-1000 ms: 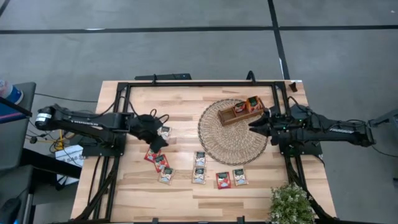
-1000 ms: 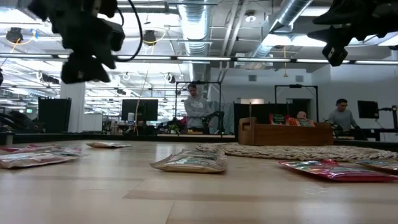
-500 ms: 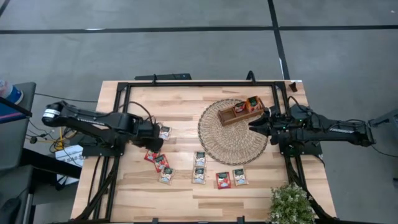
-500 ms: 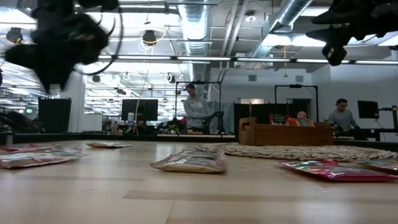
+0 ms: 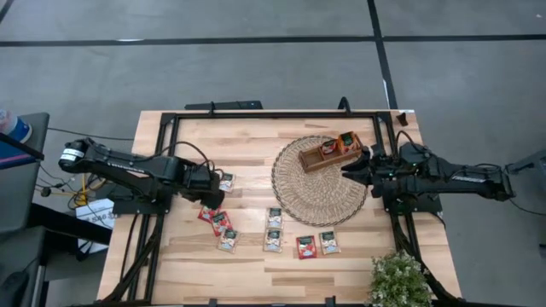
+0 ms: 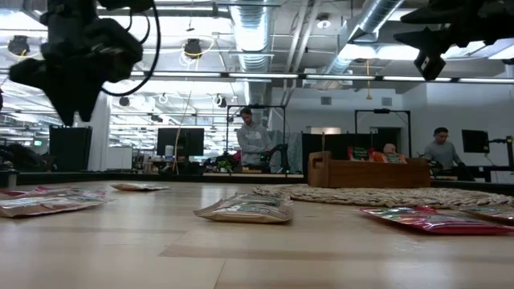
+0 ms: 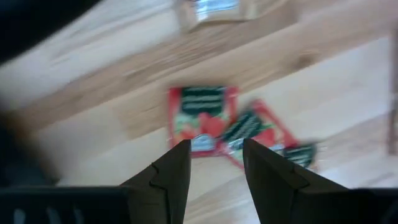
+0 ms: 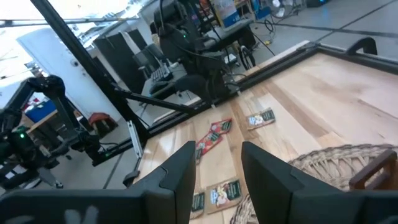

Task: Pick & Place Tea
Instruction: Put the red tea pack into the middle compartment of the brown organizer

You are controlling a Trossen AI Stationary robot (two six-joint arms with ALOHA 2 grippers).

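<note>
Two grippers hang above the table, fingers apart, holding nothing.
Left gripper (image 7: 214, 168) is over red tea sachets (image 7: 202, 118); right gripper (image 8: 214, 168) waits at the wicker mat's (image 5: 317, 189) 3 o'clock edge.

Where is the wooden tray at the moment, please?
In the high view the wooden tray sits on the far right part of the wicker mat, just ahead of the right gripper.

So the left arm (image 5: 136, 170) is pulling back toward the table's left edge and swinging round, leaving its gripper (image 5: 215, 198) sitting lower over the red sachets (image 5: 215, 218). The right gripper (image 5: 347, 171) is creeping just a touch toward the far edge, up by the tray (image 5: 334, 150).
</note>
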